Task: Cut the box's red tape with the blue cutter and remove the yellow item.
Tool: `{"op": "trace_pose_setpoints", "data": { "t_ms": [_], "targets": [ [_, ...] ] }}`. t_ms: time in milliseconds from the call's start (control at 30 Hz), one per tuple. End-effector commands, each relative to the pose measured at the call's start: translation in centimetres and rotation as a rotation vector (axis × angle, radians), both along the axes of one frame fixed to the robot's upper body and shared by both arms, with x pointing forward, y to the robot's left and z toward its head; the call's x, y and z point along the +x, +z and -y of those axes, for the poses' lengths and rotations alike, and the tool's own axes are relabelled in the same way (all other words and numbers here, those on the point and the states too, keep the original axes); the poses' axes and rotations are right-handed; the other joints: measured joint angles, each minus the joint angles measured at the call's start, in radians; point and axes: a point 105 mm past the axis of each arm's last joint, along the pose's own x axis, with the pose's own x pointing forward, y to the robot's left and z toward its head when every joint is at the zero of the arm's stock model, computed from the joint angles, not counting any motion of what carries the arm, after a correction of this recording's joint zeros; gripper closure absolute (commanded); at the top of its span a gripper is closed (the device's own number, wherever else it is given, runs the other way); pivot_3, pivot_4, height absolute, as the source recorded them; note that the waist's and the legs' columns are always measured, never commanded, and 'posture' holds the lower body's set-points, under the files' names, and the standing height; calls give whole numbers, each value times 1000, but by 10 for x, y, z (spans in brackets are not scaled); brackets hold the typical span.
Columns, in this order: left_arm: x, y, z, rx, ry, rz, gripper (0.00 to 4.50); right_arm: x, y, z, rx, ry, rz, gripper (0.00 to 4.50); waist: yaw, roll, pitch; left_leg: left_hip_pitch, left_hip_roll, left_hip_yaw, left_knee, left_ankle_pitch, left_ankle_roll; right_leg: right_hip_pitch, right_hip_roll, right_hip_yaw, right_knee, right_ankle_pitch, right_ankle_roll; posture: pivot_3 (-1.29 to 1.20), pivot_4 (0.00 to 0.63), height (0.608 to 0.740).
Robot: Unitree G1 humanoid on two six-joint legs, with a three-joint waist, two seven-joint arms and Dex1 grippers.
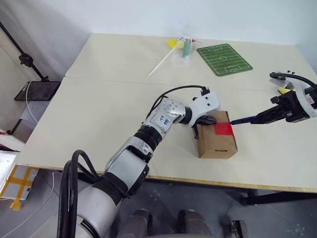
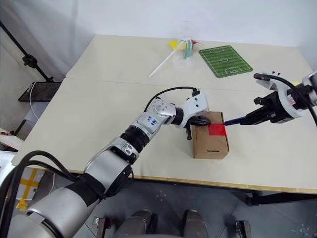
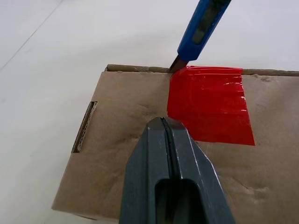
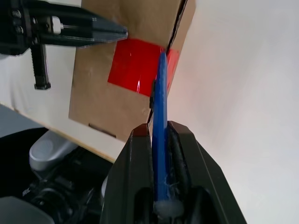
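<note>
Blade tip of the blue cutter (image 3: pixel 202 29), which your right gripper (image 4: pixel 159 140) clamps, meets the red tape (image 3: pixel 209 103) at the box (image 1: pixel 216 141) edge. Your closed left gripper (image 3: pixel 169 135) presses the lid; if it slips, the carton could skid.

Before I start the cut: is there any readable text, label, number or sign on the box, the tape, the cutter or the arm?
Box: plain cardboard, no print.
Red tape: blank.
Blue cutter: no readable marking.
Left forearm sticker: blue characters, too small to read.
Green mat: white football pitch lines, no words.
</note>
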Motion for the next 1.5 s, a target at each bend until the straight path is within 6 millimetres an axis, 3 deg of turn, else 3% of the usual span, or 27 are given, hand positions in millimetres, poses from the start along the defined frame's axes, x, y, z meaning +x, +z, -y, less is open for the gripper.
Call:
{"op": "trace_pose_setpoints", "data": {
  "t_ms": [33, 200, 433, 833, 1167, 1367, 1500],
  "targets": [
    [-22, -102, -26, 296, 57, -252, 4500, -7, 6, -14, 81, 40, -32, 4331, 0, 0, -3, 0, 0, 0, 0, 0, 0, 0, 0, 0, -1, 0, 0, 0, 150, 740],
    [-21, -100, -24, 285, 57, -238, 4500, -9, 10, -18, 75, 41, -59, 4331, 0, 1, -5, 0, 0, -1, 0, 0, 0, 1, 0, 0, -2, 0, 0, 0, 150, 740],
    [-22, -94, -16, 258, 53, -224, 4500, 9, 23, -29, 64, 2, -52, 4331, -2, 0, -8, 2, 0, -1, 1, 0, 0, 3, 0, 0, -2, 0, 0, 0, 150, 740],
    [-26, -102, -16, 264, 48, -238, 4500, -9, 16, -38, 65, 59, -219, 4331, -2, 0, -11, 3, -1, -1, 0, -1, 1, 3, -1, 0, -1, 0, 0, 0, 150, 740],
    [-28, -106, -20, 267, 52, -252, 4500, -27, 6, -34, 61, 81, -330, 4331, 0, 1, -15, 2, -1, -4, 1, -2, 1, 3, -1, -1, -1, 0, 0, 0, 150, 740],
    [-26, -104, -20, 261, 56, -248, 4500, -27, 1, -26, 32, 75, -307, 4331, -1, 1, -15, 2, -2, -5, 1, -3, 2, 3, -1, -1, -1, 0, 0, 0, 150, 740],
    [-26, -103, -20, 256, 57, -248, 4500, -24, 11, -22, 37, 68, -246, 4331, -1, 1, -16, 2, -2, -5, 1, -3, 2, 3, -1, -1, -1, 0, 0, 0, 150, 740]
  ]
}}
